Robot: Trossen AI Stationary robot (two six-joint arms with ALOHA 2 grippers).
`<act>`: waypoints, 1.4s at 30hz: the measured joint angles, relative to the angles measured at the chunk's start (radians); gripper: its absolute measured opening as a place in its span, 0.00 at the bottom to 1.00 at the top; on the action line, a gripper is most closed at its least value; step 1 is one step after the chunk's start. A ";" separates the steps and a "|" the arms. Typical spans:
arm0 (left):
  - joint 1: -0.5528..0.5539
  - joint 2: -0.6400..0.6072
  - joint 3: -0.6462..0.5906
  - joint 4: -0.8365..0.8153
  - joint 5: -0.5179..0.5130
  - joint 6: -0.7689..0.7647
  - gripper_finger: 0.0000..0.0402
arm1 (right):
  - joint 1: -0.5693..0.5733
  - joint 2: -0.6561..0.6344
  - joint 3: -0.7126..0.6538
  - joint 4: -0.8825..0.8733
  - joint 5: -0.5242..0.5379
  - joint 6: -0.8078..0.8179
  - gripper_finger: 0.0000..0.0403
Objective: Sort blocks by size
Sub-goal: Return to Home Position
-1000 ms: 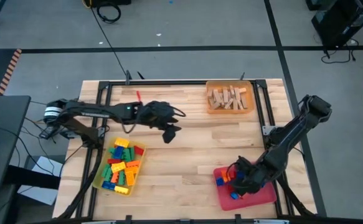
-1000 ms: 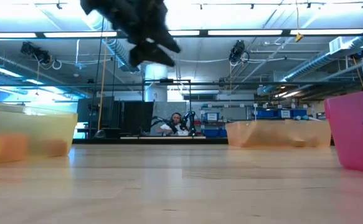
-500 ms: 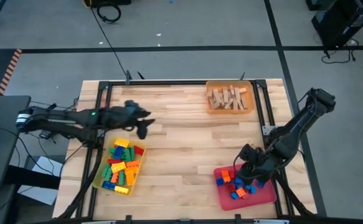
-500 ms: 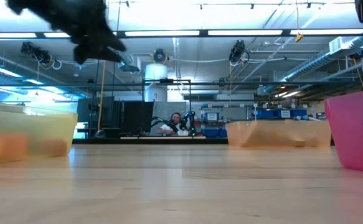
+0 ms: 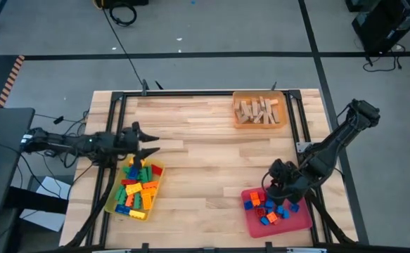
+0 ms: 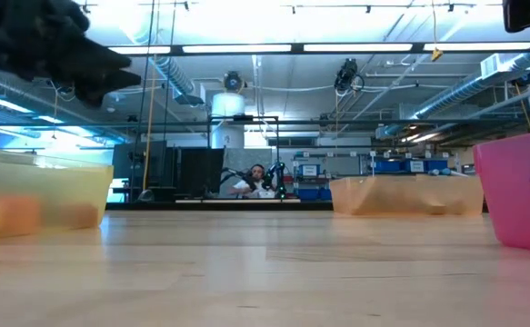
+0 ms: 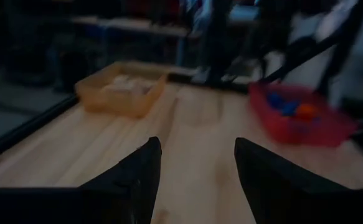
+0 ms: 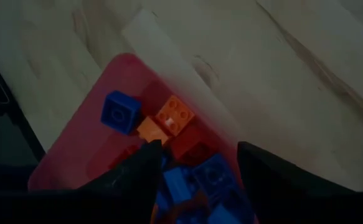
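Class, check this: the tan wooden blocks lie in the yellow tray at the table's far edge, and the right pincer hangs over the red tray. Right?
One slip: the tan wooden blocks lie in the orange tray, not a yellow one; the high view shows it. The far edge and the right pincer over the red tray are correct.

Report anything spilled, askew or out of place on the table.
Nothing spilled: tan wooden pieces lie in the orange bin, plastic bricks in the yellow bin and red bin, none loose on the wooden table. The yellow bin and red bin sit slightly askew.
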 joint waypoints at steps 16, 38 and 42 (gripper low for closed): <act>0.004 -0.360 -0.185 0.009 0.137 0.035 0.53 | -0.091 0.000 0.000 0.033 0.061 -0.125 0.56; 0.004 -0.358 -0.216 0.047 0.171 0.006 0.53 | -0.194 -0.002 0.000 0.116 0.229 -0.411 0.56; 0.004 -0.357 -0.216 0.047 0.172 0.006 0.53 | -0.245 -0.002 0.000 0.126 0.245 -0.557 0.56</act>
